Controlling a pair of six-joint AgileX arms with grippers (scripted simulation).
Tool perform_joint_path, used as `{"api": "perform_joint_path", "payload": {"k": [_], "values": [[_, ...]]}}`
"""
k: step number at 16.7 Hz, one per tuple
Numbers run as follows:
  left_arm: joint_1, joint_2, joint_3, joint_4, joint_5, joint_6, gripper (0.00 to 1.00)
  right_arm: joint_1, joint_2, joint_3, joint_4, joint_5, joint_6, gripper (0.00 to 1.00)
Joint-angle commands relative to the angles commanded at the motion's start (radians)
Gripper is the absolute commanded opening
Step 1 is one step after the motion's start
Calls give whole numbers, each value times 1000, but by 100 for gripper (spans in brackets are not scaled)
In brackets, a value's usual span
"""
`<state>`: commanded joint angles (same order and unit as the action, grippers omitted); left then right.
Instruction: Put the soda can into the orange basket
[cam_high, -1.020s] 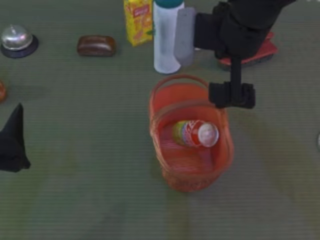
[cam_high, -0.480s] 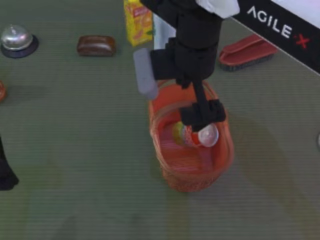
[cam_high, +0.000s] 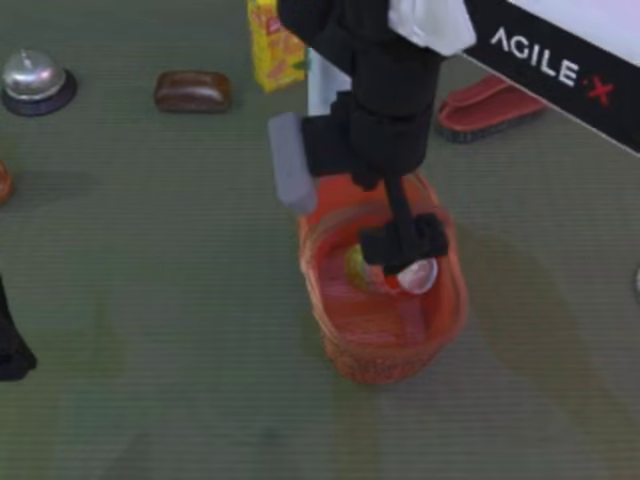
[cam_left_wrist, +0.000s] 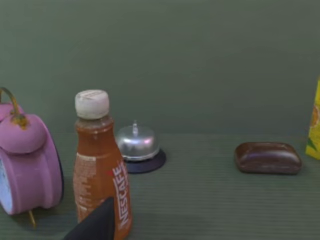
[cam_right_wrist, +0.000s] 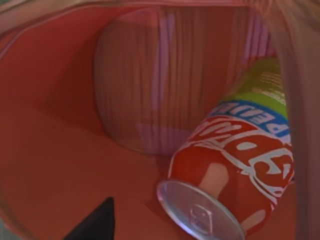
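The red-and-green soda can (cam_high: 418, 274) lies tilted inside the oval orange woven basket (cam_high: 340, 330). The right gripper (cam_high: 402, 242) hovers directly above it, finger spread impossible to tell. I judge placement finished; next comes lifting clear without snagging a handle. The left gripper (cam_high: 12, 348) sits parked at the table's left edge.

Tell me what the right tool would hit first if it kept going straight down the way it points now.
Most likely the soda can, lying on its side inside the orange basket, right under the right tool; depth is hard to judge.
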<state>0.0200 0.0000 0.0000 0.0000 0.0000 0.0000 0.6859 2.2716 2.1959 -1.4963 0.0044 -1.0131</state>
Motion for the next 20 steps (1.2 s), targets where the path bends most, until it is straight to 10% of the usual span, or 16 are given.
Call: {"api": "perform_joint_path", "payload": {"k": [5, 18, 20], "values": [[0, 0, 0, 0, 0, 0, 100, 1, -5, -23, 21, 0, 0, 100], [0, 0, 0, 0, 0, 0, 100, 1, -5, -23, 21, 0, 0, 2], [0, 0, 0, 0, 0, 0, 100, 1, -5, -23, 21, 0, 0, 0]]}}
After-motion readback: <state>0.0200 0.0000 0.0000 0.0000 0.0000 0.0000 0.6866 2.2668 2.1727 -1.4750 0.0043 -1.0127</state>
